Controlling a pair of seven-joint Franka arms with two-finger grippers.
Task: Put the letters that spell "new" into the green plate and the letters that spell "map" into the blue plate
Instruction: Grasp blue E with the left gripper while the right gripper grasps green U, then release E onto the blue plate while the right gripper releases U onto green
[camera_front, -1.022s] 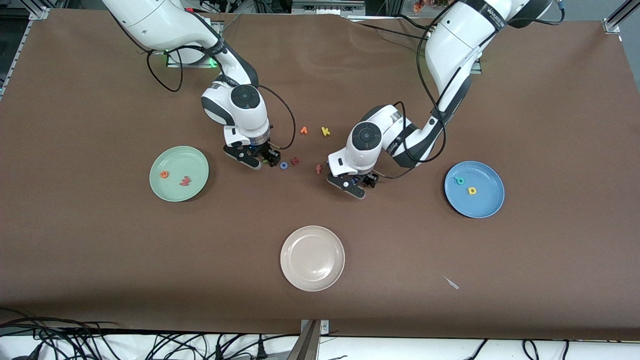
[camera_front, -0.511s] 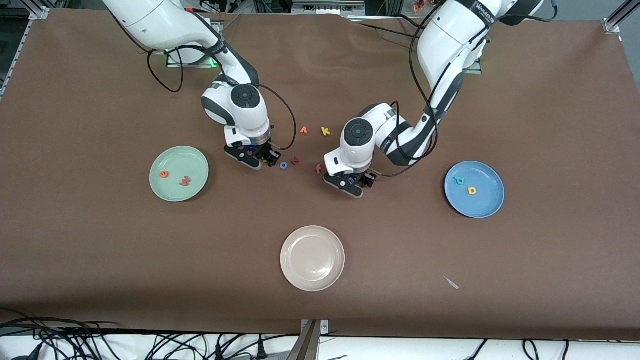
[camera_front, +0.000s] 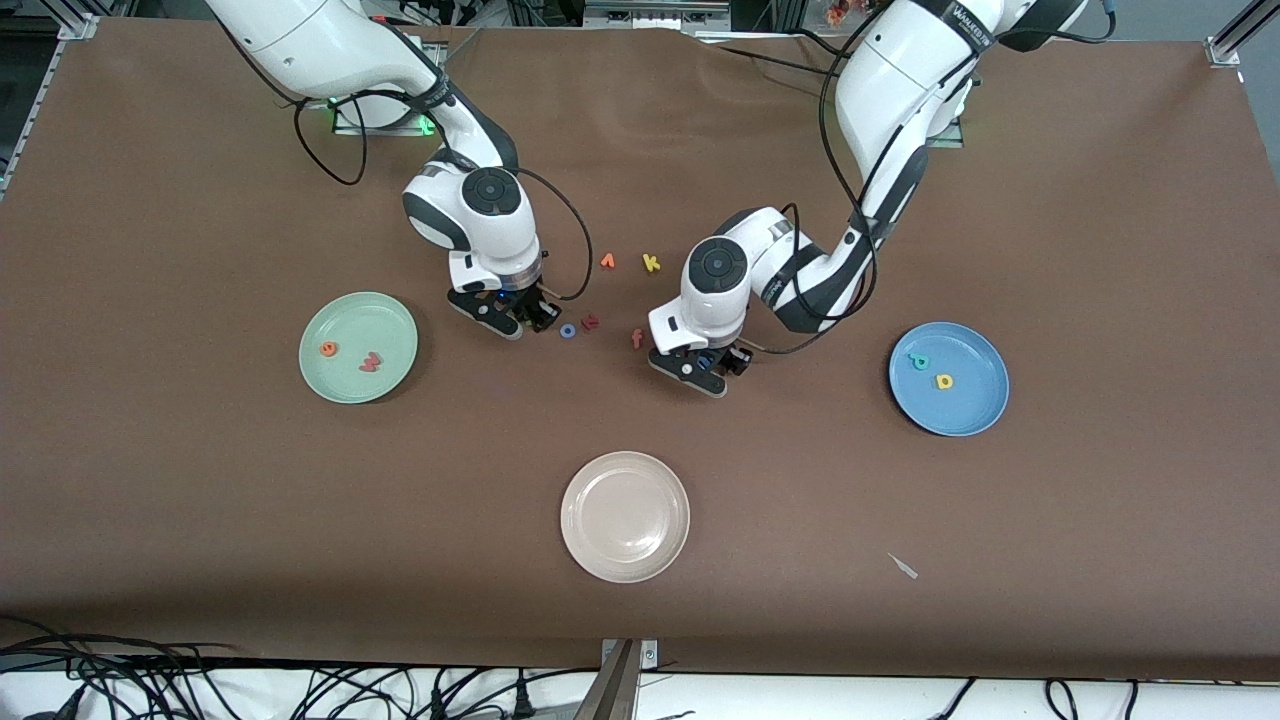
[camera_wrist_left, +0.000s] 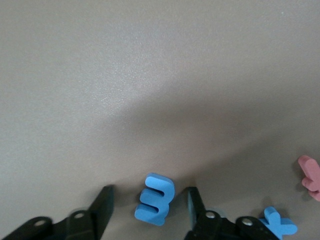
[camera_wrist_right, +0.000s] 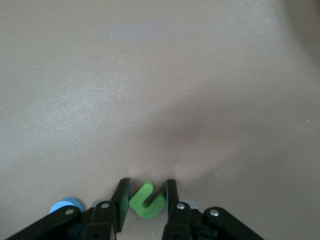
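Both arms have stayed low over the loose letters since the earlier frames, and their fingers have drawn inward. At the right gripper (camera_wrist_right: 145, 200) the two fingers now close in on the flanks of the green n (camera_wrist_right: 146, 201), not yet clamped on it, while it sits on the brown cloth just beside the blue o (camera_front: 567, 331). At the left gripper (camera_wrist_left: 150, 202) the fingers stand either side of the blue m (camera_wrist_left: 155, 199) with a sliver of gap on each flank, so they are part-way together and not yet gripping; the blue x (camera_wrist_left: 278, 228) lies just beside one finger, the dark-red letter (camera_wrist_left: 310, 171) a little further off.

Outward from there, the green plate (camera_front: 345, 385) toward the right arm's end already carries the orange e (camera_front: 327, 349) and the salmon w (camera_front: 371, 362); the blue plate (camera_front: 975, 405) toward the left arm's end carries the teal p (camera_front: 918, 362) and the yellow a (camera_front: 944, 381). The cream plate (camera_front: 625, 545) sits nearer the camera, bare.

So each word lacks its last letter, and this is the pick of both. Next, I judge, the right fingers must finish closing on the n and the left squarely on the m without nudging the x, then both lift straight and carry to their plates. Small foam can pivot or slip.
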